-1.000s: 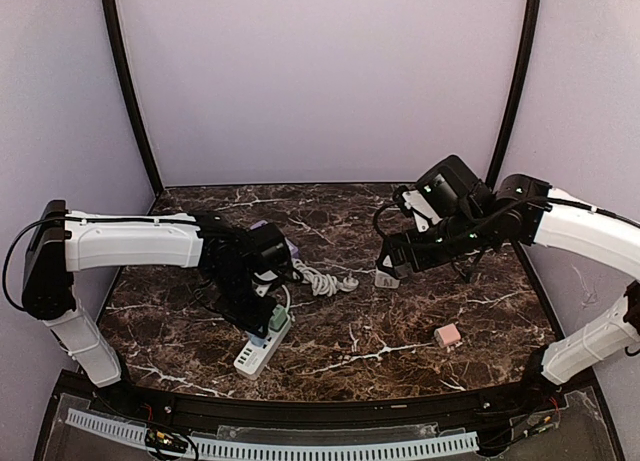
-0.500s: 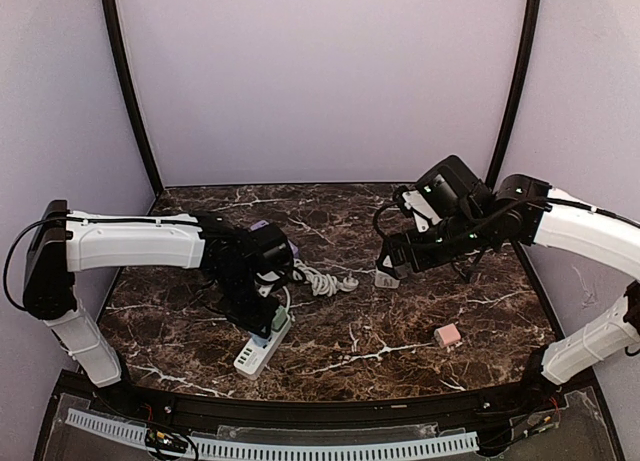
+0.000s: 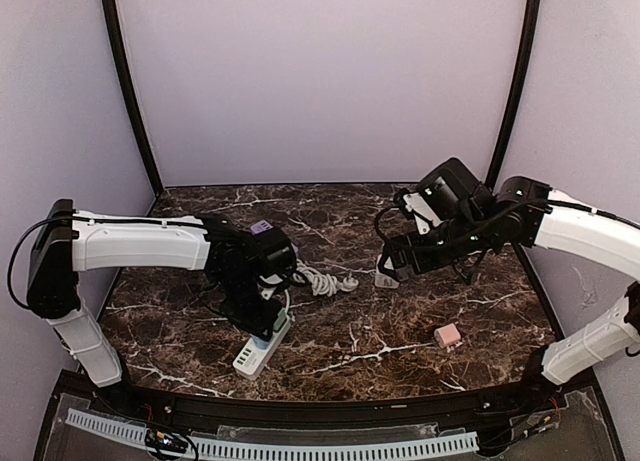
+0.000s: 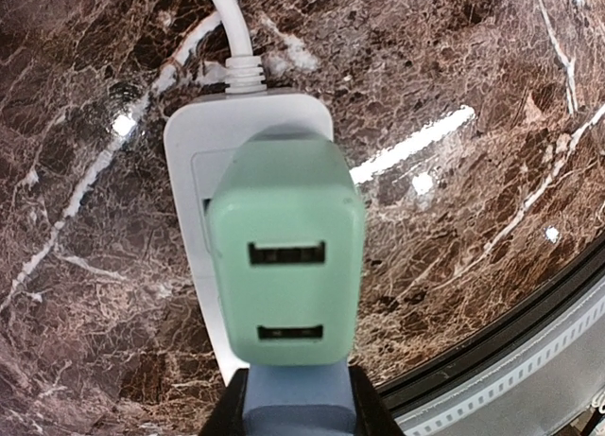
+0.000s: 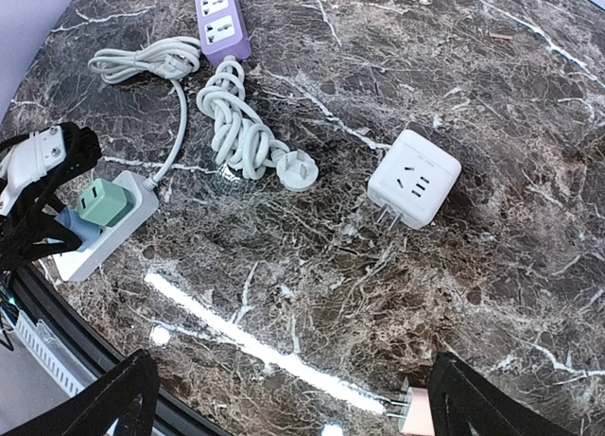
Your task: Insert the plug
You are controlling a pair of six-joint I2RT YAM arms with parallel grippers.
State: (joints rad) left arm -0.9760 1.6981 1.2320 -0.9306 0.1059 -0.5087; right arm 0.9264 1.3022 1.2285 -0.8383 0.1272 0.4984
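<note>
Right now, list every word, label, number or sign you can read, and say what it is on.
None can be read. The green charger, white power strip, purple power strip and white adapter show only ports and socket holes; any fine print is too small to tell.

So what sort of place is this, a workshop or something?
Probably a robot test booth: a left arm and right arm fixed at a marble-look table, plain lilac walls closing it in, and a white power strip and cube adapter laid out for practice.
</note>
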